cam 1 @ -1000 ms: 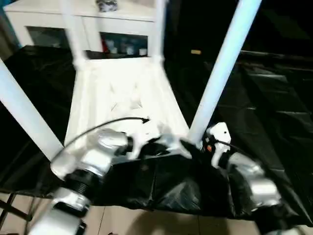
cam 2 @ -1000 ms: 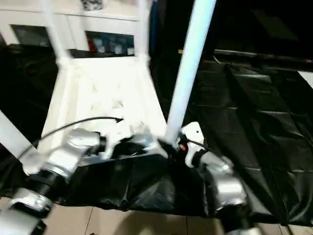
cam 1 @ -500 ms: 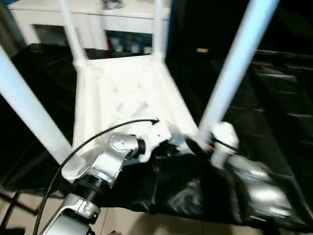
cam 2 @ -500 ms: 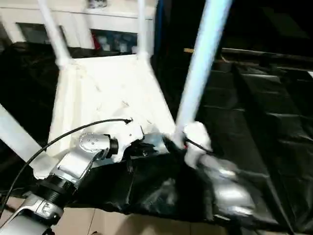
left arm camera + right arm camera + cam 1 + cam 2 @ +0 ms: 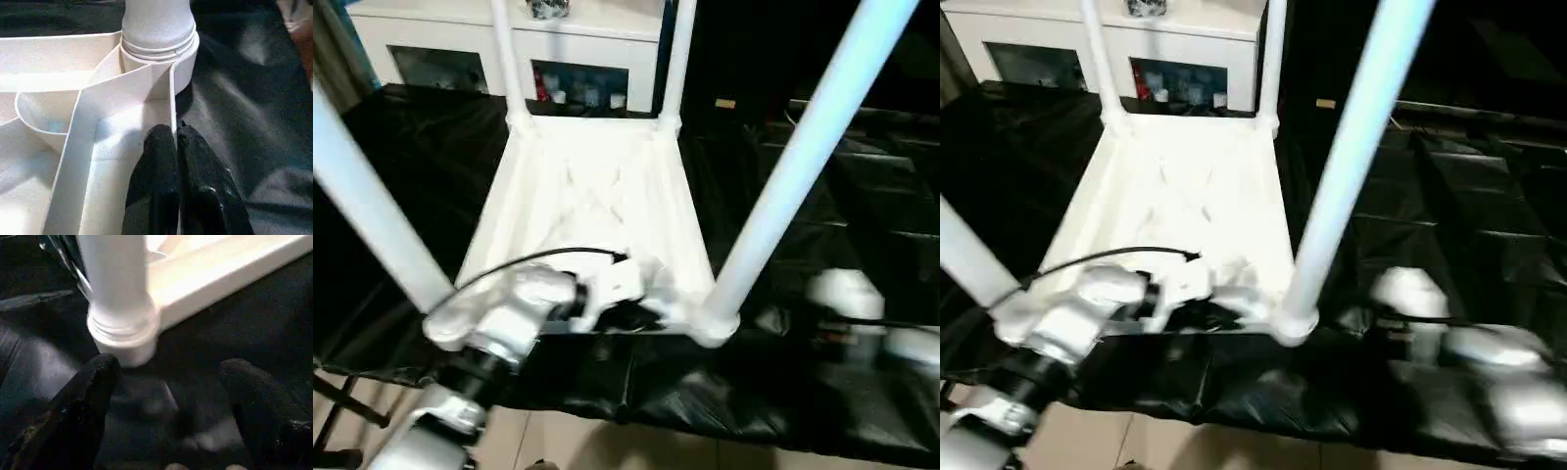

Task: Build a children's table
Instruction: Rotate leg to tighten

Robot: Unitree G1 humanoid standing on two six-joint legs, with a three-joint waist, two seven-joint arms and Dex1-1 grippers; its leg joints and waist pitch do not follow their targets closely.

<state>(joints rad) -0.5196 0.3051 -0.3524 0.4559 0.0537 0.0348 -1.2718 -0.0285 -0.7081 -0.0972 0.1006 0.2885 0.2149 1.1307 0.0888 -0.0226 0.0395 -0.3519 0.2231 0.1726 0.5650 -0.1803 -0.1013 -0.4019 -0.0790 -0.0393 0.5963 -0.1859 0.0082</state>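
From the head views, the children's table (image 5: 592,201) lay upside down on the black-covered tabletop (image 5: 862,255), four legs (image 5: 798,171) standing up. In the left wrist view, the left gripper (image 5: 176,139) pinched the table's near rim (fingers closed on it). In the right wrist view, the right gripper (image 5: 168,377) hung spread open just beside the near-right corner socket (image 5: 124,338).

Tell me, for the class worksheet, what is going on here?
A humanoid robot is building a children's table. The top lies upside down on black sheeting with all four legs standing in its corner sockets. The left gripper pinches the top's near rim beside the near right leg. The right gripper is open, close to that leg's socket but not touching it.
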